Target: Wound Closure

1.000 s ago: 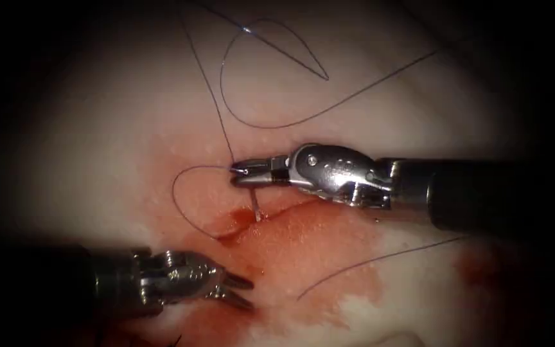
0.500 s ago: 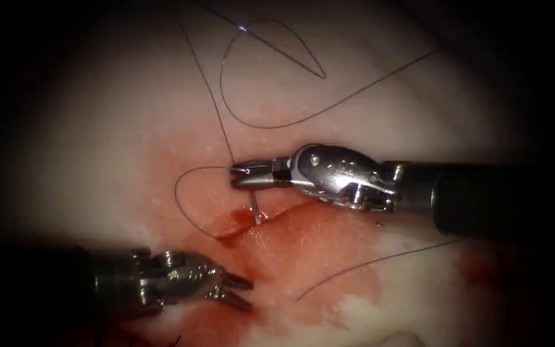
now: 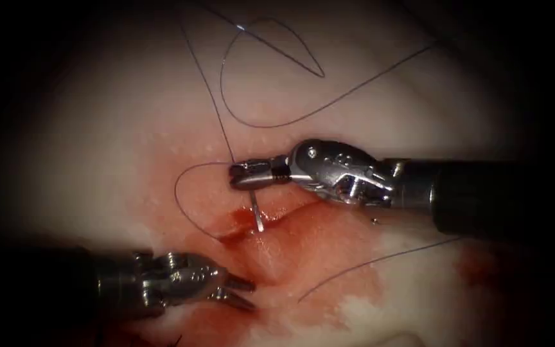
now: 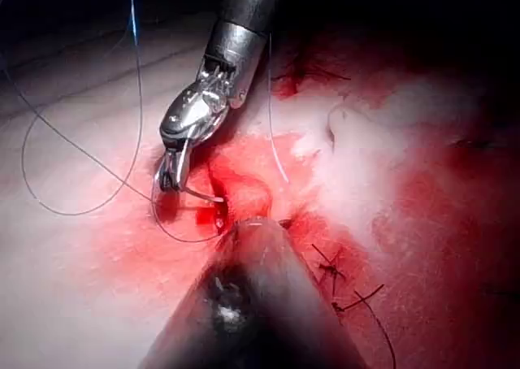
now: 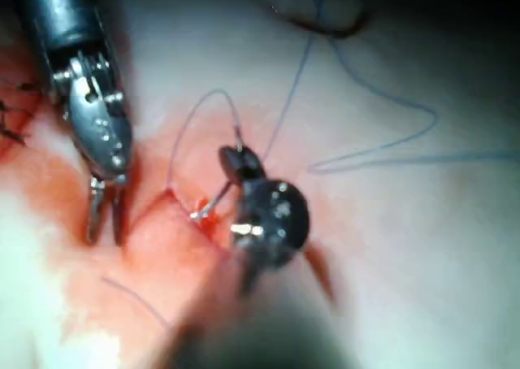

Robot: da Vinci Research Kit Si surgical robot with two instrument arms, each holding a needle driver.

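I had the pale, moist slab of pork-belly tissue (image 3: 130,128) under the endoscope, its middle stained by a spread of red fluid (image 3: 303,250) around the slanting cut (image 3: 245,228). Beyond the lit patch the surroundings fell into darkness, so I could make out nothing of the bench or room.

My right arm's silver needle driver (image 3: 236,175) came in from the right, its jaws clenched on the thin curved steel needle (image 3: 256,215) near its thread end. The needle hung down from the jaws with its lower end at the cut's lower lip; the left wrist view (image 4: 203,196) showed it reaching toward the red opening. Whether its point sat in the tissue or just touched it, I could not tell.

The fine dark-blue thread (image 3: 191,205) curled from those jaws in a loop to the cut's left and lay in wider loops across the far tissue.

My left arm's needle driver (image 3: 248,293) waited below and left of the cut, jaws parted, grasping nothing. Both shafts were cut off by shadow.

In the left wrist view, short dark cut ends of thread (image 4: 333,267) stood from earlier stitches.
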